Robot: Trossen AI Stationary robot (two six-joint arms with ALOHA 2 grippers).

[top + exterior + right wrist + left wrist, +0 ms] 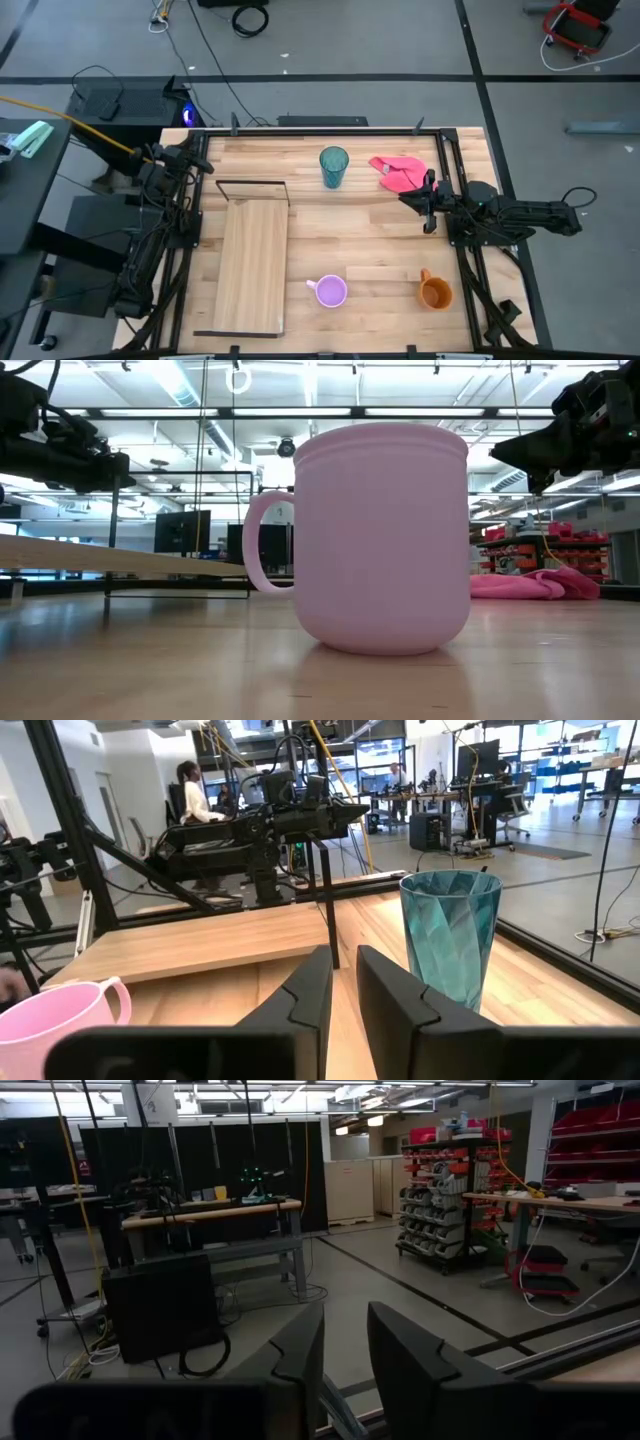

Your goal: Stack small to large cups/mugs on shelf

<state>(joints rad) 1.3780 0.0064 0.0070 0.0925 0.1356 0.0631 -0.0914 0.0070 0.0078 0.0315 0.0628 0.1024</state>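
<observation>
1. Near edge: lilac mug (331, 291) upright, handle toward the shelf (251, 266); orange mug (436, 293) upright, handle toward the far side.
2. Shelf lies left of centre, long axis near-to-far, bare.
3. Right gripper (430, 203) beside the pink cloth (399, 173), fingers slightly apart, holding nothing.
4. Far: teal tumbler (334, 166) upright.
5. Left gripper (203, 163) at the far left corner, narrow gap, holding nothing.

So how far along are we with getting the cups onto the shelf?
Nothing is stacked yet. The shelf is bare, and all three cups stand on the table: the teal tumbler at the far side, the lilac mug and orange mug near the front. Nothing is in hand; the left pincer and right pincer hold nothing. All the moving and stacking is left.
</observation>
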